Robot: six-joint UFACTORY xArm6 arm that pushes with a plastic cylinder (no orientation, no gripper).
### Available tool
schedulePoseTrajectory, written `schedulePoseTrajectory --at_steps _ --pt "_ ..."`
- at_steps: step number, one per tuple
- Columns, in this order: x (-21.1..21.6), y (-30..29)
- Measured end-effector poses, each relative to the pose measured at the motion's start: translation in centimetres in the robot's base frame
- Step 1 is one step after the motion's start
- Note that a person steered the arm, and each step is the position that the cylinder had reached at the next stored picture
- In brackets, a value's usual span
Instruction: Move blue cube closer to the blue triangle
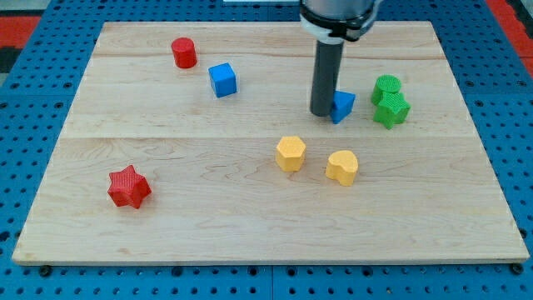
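Note:
The blue cube [222,80] sits on the wooden board [208,192] at the view's upper left of centre. The blue triangle [343,107] lies to the view's right of centre, partly hidden by my rod. My tip [321,113] rests on the board right beside the triangle's left side, touching or nearly touching it. The tip is well to the right of the blue cube, with open board between them.
A red cylinder [184,52] stands up-left of the blue cube. A red star [128,187] lies at lower left. A yellow hexagon [291,153] and yellow heart [342,167] sit below the tip. A green cylinder [386,86] and green star [391,109] lie right of the triangle.

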State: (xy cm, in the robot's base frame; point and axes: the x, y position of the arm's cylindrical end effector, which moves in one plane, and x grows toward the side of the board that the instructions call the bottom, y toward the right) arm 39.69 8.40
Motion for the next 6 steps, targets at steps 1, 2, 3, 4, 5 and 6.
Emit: schedulePoseTrajectory --at_steps 1,2,3,4,5,6 --pt "0.0 0.6" --pt "0.0 -9.7" --pt "-0.5 -21.9" --pt "-4.2 -25.6" --pt "-7.7 -21.5" --pt "-7.5 -19.4"
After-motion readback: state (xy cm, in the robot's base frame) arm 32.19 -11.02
